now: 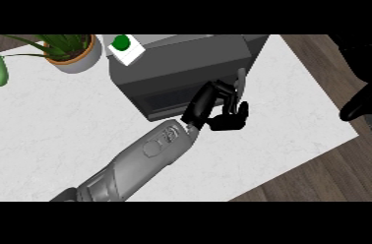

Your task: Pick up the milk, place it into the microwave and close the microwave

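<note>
We see a white marble-patterned counter top (80, 130) filling most of the frame, with dark wood floor (312, 184) at the lower right. On it, at upper centre, stands a dark grey box-shaped microwave (181, 61), its door shut. A grey forearm (138, 162) rises from the lower left; it is the left one. Its black hand (218, 107) lies against the microwave's front right edge by the grey handle (240, 83), fingers (207, 98) half curled and holding nothing. The white milk carton with a green cap (126, 48) stands on top of the microwave at its left end, well apart from those fingers. A green plant in a grey pot (69, 51) with an orange rim sits at the upper left. A second black hand (357, 107) shows at the right edge.
</note>
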Action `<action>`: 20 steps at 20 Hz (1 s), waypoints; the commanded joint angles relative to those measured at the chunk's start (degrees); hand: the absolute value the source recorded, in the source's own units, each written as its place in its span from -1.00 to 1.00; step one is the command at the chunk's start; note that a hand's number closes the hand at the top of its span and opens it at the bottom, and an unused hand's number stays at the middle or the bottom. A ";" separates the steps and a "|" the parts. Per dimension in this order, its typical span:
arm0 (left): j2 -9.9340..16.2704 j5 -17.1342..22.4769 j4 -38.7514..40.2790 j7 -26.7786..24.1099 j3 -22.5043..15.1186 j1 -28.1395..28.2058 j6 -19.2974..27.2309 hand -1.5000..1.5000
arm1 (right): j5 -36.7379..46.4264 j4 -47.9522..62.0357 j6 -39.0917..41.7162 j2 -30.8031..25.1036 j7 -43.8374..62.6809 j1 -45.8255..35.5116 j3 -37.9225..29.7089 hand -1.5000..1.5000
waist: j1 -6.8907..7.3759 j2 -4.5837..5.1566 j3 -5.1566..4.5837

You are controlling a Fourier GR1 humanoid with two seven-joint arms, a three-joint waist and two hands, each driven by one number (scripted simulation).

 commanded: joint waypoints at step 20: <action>-0.29 7.11 7.13 -2.63 1.93 -12.32 4.29 1.00 | -4.44 0.50 4.88 -5.86 4.30 -5.82 -1.64 -1.00 | -4.06 1.72 0.25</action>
